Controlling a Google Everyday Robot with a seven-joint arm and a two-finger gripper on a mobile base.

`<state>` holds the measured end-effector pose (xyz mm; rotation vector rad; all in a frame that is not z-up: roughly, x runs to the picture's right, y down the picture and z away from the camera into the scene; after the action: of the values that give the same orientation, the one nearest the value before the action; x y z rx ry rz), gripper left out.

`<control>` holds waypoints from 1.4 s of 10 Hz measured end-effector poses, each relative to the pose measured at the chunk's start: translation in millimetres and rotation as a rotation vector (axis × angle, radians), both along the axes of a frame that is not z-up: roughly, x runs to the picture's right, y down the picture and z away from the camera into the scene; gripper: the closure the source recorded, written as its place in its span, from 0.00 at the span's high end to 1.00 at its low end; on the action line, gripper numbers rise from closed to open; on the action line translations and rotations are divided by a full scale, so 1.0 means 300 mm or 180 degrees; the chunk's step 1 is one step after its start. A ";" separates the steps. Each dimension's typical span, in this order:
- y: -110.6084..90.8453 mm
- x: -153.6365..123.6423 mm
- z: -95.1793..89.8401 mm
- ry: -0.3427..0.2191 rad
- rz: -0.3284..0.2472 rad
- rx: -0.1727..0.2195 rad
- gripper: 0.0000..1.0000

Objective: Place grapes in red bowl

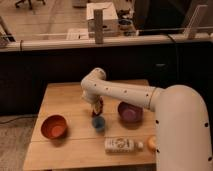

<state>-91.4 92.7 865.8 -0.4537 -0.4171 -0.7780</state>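
The red bowl (54,127) sits at the front left of the wooden table (65,95). My white arm reaches in from the right, and my gripper (96,106) points down over the table's middle, just behind the small blue cup (98,123). A dark red-purple thing that looks like the grapes (98,107) hangs at the gripper, above the table top.
A purple bowl (130,112) stands right of the gripper. A white bottle (120,145) lies on its side near the front edge, with an orange round fruit (152,144) beside it, partly hidden by my arm. A dark wall and a ledge lie behind the table.
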 end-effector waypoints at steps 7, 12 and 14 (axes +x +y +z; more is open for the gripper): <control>0.012 0.074 0.025 -0.0111 -0.0153 -0.0108 0.80; 0.060 0.145 0.092 -0.0066 -0.0213 -0.0188 0.80; 0.075 0.166 0.121 -0.0061 -0.0204 -0.0224 0.80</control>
<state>-41.6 115.3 902.0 -0.5279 -0.4507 -0.8322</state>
